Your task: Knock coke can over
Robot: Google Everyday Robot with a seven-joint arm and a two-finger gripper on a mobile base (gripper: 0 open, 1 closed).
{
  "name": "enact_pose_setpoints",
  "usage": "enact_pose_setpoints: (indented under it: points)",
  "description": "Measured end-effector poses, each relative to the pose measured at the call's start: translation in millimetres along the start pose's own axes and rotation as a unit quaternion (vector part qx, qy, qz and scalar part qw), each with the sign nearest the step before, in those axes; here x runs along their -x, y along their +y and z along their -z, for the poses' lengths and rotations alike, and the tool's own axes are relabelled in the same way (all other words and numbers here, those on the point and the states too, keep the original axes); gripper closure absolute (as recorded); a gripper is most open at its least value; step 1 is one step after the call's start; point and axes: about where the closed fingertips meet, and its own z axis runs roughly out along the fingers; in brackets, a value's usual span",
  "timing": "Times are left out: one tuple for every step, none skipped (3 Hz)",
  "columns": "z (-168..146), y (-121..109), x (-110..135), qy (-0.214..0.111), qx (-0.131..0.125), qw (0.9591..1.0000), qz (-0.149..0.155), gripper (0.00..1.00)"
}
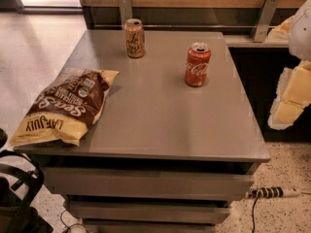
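Grey and smooth, the bench (146,120) fills most of your frame, with its drawers facing you at the bottom. The chip bag (63,106), brown and yellow, lies flat at the left edge, well apart from everything that matters here. At the right edge of the frame, off the bench and about level with its middle, you have the gripper (290,101), a pale blocky shape partly cut off by the frame. It is open.

The coke can (197,64) stands upright right of centre on the bench, long axis vertical, silver top up. Here is your key relation: the can lies to the left of the gripper and a little higher in the frame, with only bare bench between them. I judge that a leftward sweep meeting the can high on its wall would tip it rather than slide it. The tan-gold can (134,38) stands upright to the upper left of the coke can, well apart; keep it out of the sweep.
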Motion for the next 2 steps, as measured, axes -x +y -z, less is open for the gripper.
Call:
enact_pose_setpoints:
  points:
    - [0, 0, 0, 0.0, 0.0, 1.0, 0.0, 0.0]
    - [-5, -15, -2, -0.033, -0.003, 0.9992, -0.022, 0.0]
